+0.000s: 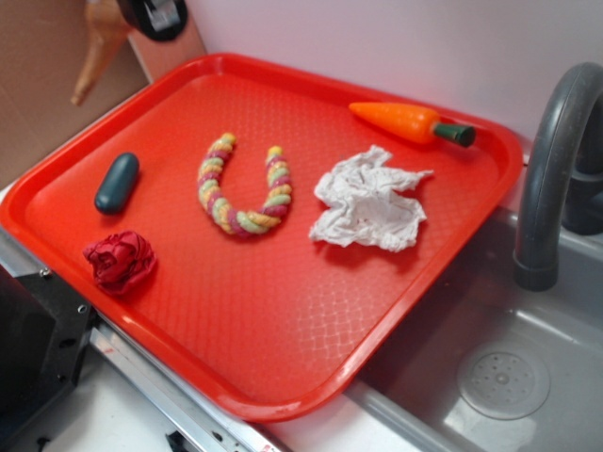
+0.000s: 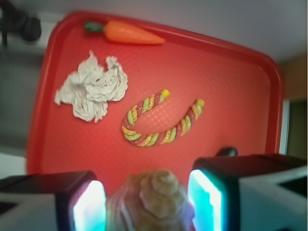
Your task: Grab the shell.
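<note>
In the wrist view the gripper (image 2: 147, 202) had its fingers (image 2: 89, 204) clamped on the shell (image 2: 154, 199), lifted above the red tray (image 2: 231, 82). In the exterior view the shell (image 1: 99, 38) hung beyond the tray's far left corner, its long axis tilted, tail pointing down-left. Farther along lay a rope toy (image 2: 161, 120), crumpled paper (image 2: 91, 86) and a carrot (image 2: 127, 31).

I work at a small kitchen set-up, more a toy one than a real home kitchen. A grey sink (image 1: 509, 377) with a round drain (image 1: 502, 379) lies just right of the red tray (image 1: 283, 311), and a dark curved faucet (image 1: 556, 169) rises at the sink's back edge. The white counter (image 1: 85, 414) runs along the tray's near side, a plain pale wall (image 1: 396, 47) behind it.
</note>
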### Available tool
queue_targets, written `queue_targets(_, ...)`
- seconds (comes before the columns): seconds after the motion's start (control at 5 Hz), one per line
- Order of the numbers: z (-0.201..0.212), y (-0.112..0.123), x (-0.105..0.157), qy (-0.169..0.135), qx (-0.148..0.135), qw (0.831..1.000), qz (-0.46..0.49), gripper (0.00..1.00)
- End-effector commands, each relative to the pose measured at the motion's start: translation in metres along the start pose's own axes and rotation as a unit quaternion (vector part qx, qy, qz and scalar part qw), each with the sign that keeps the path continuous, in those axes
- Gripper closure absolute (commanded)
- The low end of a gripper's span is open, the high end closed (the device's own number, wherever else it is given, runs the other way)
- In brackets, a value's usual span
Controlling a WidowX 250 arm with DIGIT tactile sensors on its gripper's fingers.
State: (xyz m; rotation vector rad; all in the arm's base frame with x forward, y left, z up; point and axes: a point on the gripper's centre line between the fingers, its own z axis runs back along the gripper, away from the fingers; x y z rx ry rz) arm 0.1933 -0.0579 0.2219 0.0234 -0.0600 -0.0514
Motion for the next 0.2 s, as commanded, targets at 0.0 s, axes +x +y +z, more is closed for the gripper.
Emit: queue_targets(0.0,0.0061,-0.0095,-0.0221,-0.02,0.003,1.0,0.013,1.0)
